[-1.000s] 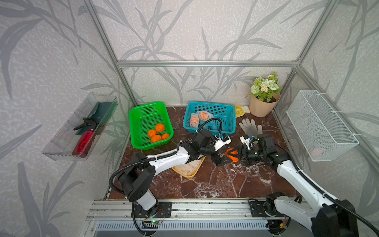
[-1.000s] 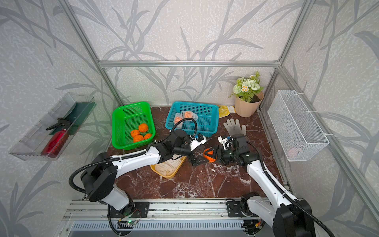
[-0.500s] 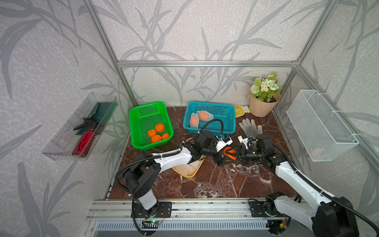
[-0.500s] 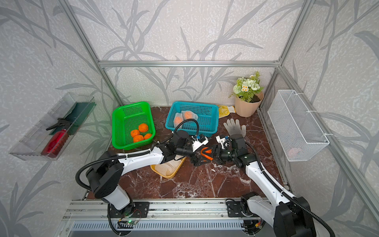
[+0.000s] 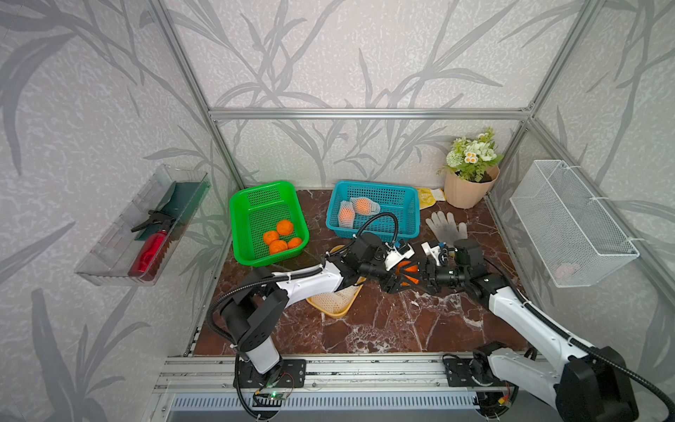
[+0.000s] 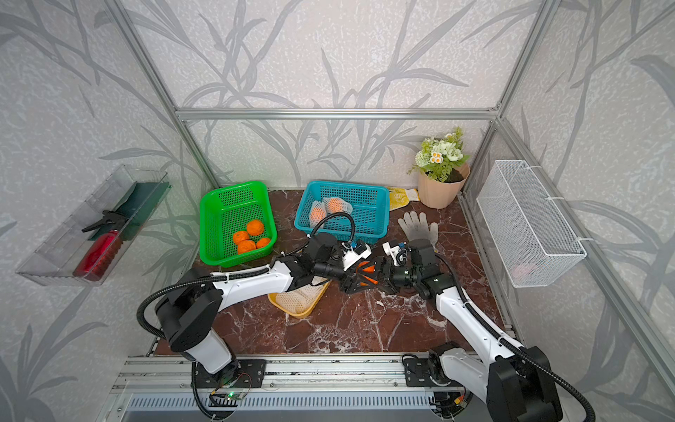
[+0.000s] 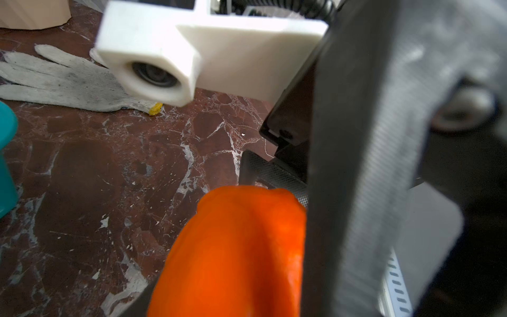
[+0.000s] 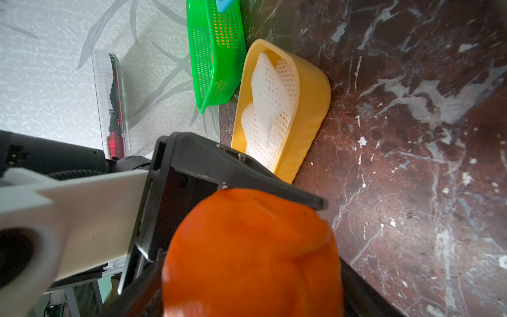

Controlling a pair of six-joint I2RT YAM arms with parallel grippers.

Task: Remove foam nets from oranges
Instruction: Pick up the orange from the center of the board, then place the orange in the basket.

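and here's the meeting in mid-air above the tabletop [image 5: 383, 321]: the left claw [image 5: 401, 276] and the right claw [image 6: 369, 276] are nose to nose with a bare orange [image 8: 252, 247] between them, no net on it. in the right wrist view the left claw's black fingers [image 8: 247, 175] lie against the orange above and below, so i call that a grip. whether the right claw is clamped or slack, i cannot tell; its textured pad [image 7: 274, 175] sits at the fruit's edge.

how will this one handle? light, round, a little soft: the peel shows folds and dents, so a hard pinch would likely bruise or split it. the skin looks dimpled rather than slick, so a modest squeeze across the widest part should hold, with the pads on opposite sides so it can't squirt out.

around it: flat foam nets [image 8: 271, 109] lie in the yellow tray [image 8: 310, 115], airy, limp and easy to snag by an edge. four bare oranges [image 5: 279, 237] sit in the green basket [image 5: 266, 188], and two netted oranges [image 5: 356, 210] wait in the blue basket [image 5: 372, 184]. for those, i'd pinch the loose mesh end, not the fruit.
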